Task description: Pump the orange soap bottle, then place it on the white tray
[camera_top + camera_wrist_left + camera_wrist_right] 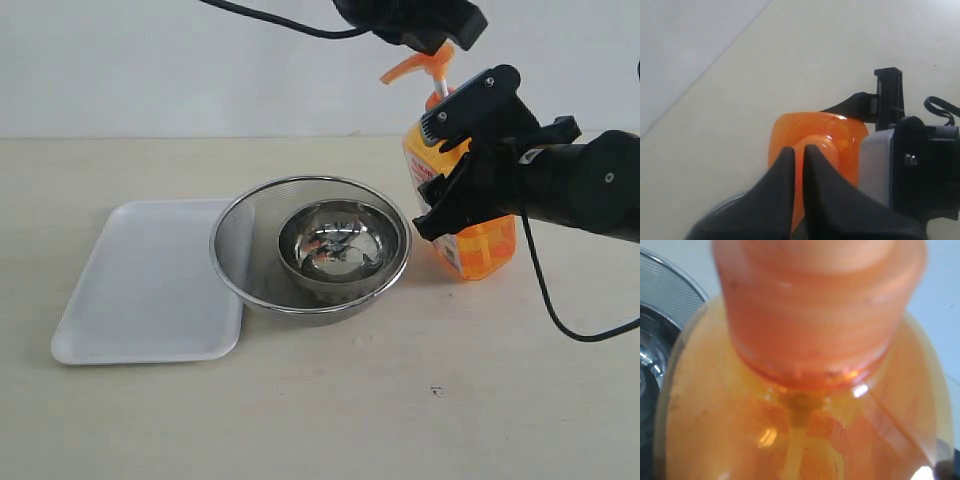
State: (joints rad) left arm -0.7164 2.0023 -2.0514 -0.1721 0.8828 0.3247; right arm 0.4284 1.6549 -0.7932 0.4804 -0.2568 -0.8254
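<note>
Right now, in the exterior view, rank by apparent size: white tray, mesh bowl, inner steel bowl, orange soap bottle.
1. white tray, steel mesh bowl: alike, unranked.
2. orange soap bottle.
3. inner steel bowl.

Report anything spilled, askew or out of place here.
No spill shows. The tall translucent orange soap bottle leans, gripped by the right gripper. The round steel mesh bowl overlaps the right edge of the flat white rectangular tray, which may crowd the placement.
</note>
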